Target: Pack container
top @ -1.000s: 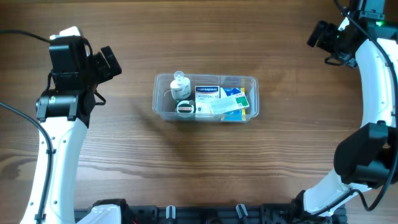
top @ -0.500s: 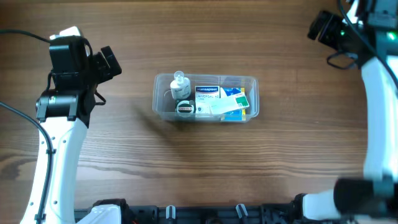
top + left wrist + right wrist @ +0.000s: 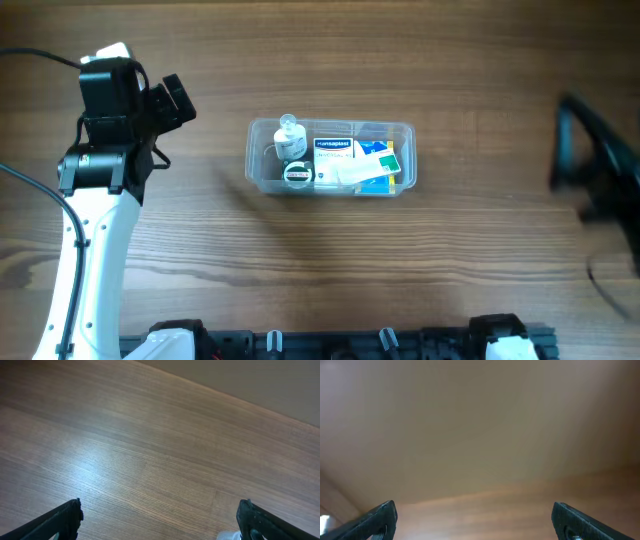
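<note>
Looking down from the overhead camera, I see the container (image 3: 257,168) sitting near the middle of the desk (image 3: 330,270), long side running left to right. Inside it, a small clear bottle (image 3: 288,134) and a round dark-capped item (image 3: 296,175) fill the left end. A white box (image 3: 333,150) and a blue and green box (image 3: 382,166) take up the rest. My left pincer (image 3: 172,100) hangs well apart from the container, off to its left and a little farther back. From here I cannot tell how wide it stands. The right arm (image 3: 592,170) is only a dark smear at the right edge, also well clear of the container.

On the left wrist camera, the two fingers (image 3: 62,519) sit at the bottom corners of the frame, spread wide with nothing held between them, over mostly bare wood grain. Only a corner of the container is in this view.

On the right wrist camera, the right pincer (image 3: 480,521) is likewise spread wide and holds nothing, its fingers (image 3: 379,518) framing a blurred brown surface. I cannot see the container here.
</note>
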`<state>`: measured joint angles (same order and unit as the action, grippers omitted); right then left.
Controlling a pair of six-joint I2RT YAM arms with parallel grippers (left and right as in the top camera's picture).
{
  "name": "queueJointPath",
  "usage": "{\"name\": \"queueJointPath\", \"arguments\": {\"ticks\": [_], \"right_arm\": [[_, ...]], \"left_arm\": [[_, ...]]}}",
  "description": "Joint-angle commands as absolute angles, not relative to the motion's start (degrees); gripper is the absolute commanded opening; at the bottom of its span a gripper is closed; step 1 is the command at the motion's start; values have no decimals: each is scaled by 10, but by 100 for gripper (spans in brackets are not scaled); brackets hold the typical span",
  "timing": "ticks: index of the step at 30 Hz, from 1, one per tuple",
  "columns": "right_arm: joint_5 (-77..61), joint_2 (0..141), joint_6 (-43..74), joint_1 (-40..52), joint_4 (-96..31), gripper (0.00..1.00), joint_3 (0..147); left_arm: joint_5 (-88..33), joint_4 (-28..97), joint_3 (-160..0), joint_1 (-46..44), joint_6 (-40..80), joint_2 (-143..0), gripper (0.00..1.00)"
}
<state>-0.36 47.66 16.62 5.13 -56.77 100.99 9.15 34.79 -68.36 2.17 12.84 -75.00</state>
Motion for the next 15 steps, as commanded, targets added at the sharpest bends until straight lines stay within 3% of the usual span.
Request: {"name": "queueJointPath", "arguments": {"ticks": [1,11,15], "right_arm": [[16,397,165,54,-598,100,1016],[19,276,171,54,-755,100,1011],[19,248,185,54,-760,100,953]], "left_arm": [[88,348,-687,24,140,-741,100],[88,348,-687,24,140,-741,100],[88,348,-687,24,140,-741,100]]}}
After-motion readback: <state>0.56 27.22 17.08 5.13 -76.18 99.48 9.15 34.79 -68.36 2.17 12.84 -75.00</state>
